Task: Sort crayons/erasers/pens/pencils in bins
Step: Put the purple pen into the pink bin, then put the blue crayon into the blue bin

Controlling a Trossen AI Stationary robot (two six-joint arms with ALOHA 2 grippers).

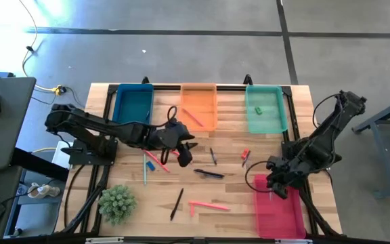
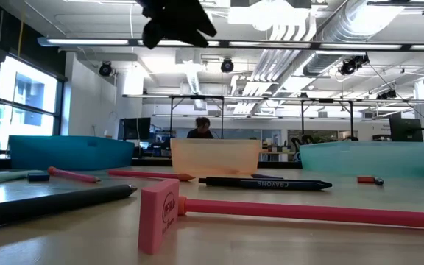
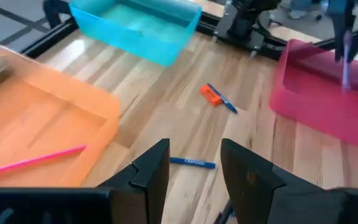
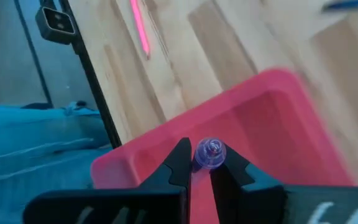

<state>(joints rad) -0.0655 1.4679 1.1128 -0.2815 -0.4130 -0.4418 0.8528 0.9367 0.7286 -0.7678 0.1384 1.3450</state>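
Note:
My right gripper (image 4: 199, 153) is shut on a purple pen (image 4: 210, 152) and hangs over the far end of the red-pink bin (image 1: 279, 210) at the table's right. In the left wrist view the pen (image 3: 347, 62) points down below that gripper, above the bin. My left gripper (image 3: 194, 149) is open, holds nothing, and hovers over the table's middle left (image 1: 183, 150). The orange bin (image 1: 199, 105) holds a pink stick (image 3: 33, 162). The teal-green bin (image 1: 265, 108) holds a green eraser (image 1: 256, 110). The dark blue bin (image 1: 133, 103) stands at the far left. My right gripper pinches the purple pen between its two fingers just below the pen's rounded upper end (image 4: 211, 149). The fingers lie across the pen. The pen hangs roughly upright below them, clear of the red-pink bin.
Loose on the wood lie pink sticks (image 1: 208, 205), black pens (image 1: 208, 173) (image 1: 176, 203), a red-orange eraser (image 1: 245, 153) beside a blue pen (image 3: 222, 101), and a pink block (image 2: 160, 213). A small green plant (image 1: 117, 202) stands at the near left.

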